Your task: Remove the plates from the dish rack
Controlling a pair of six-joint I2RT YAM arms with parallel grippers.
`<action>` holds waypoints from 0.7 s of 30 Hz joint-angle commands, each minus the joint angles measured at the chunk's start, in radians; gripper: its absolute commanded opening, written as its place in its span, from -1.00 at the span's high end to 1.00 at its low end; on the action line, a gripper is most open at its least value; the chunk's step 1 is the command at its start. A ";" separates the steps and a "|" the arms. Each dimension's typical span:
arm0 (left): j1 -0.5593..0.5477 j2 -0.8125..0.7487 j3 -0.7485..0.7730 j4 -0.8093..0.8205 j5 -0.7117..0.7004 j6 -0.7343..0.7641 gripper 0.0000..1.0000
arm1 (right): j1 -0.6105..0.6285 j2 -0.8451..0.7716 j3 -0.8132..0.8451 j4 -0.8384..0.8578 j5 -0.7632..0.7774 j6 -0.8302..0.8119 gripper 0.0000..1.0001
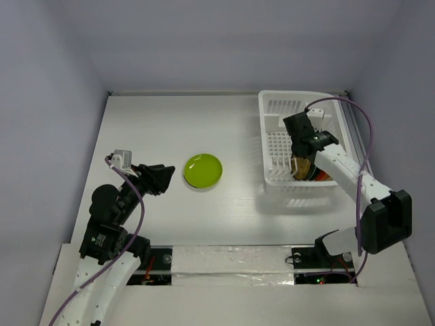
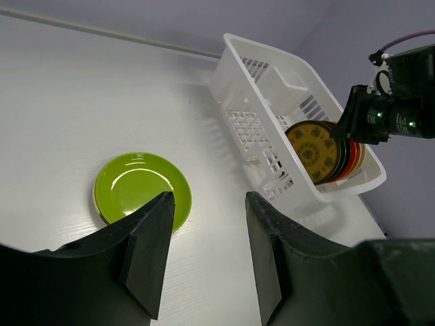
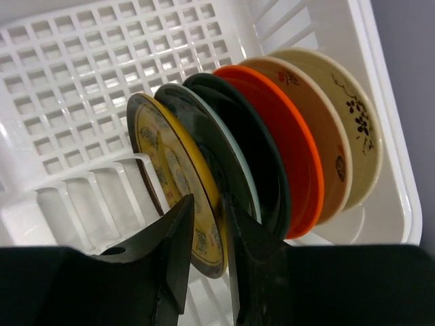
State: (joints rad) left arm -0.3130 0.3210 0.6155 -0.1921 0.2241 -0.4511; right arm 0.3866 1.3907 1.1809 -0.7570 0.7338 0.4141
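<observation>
The white dish rack (image 1: pixel 277 109) stands at the back right; it also shows in the left wrist view (image 2: pixel 234 58) and the right wrist view (image 3: pixel 68 75). Several plates stand on edge in it: patterned yellow (image 3: pixel 160 146), black (image 3: pixel 204 125), orange-red (image 3: pixel 289 136) and two cream ones (image 3: pixel 357 115). My right gripper (image 3: pixel 209 204) is down in the rack, its jaws closed narrowly on the yellow plate's rim. A green plate (image 1: pixel 203 170) lies flat on the table. My left gripper (image 2: pixel 207 200) is open and empty just left of it (image 2: pixel 141 190).
The rack's far half holds no plates, only a small white compartment (image 2: pixel 285 85). The white table (image 1: pixel 170 122) ends at purple walls behind and at both sides. A taped strip (image 1: pixel 231 261) runs along the near edge between the arm bases.
</observation>
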 commanded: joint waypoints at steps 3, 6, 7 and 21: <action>-0.005 -0.003 0.018 0.042 0.008 -0.001 0.13 | -0.008 0.062 0.037 -0.042 0.021 -0.020 0.45; -0.005 -0.002 0.018 0.043 0.012 0.000 0.13 | -0.008 0.097 0.086 -0.099 0.064 -0.017 0.57; -0.005 -0.002 0.017 0.042 0.012 0.000 0.13 | -0.008 0.106 0.100 -0.117 0.071 -0.018 0.58; -0.005 -0.005 0.016 0.045 0.012 0.000 0.13 | 0.090 0.120 0.229 -0.245 0.191 -0.047 0.97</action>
State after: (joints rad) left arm -0.3130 0.3210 0.6155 -0.1921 0.2276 -0.4511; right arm 0.4561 1.5467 1.3388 -0.9897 0.8433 0.3683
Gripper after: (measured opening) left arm 0.430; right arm 0.129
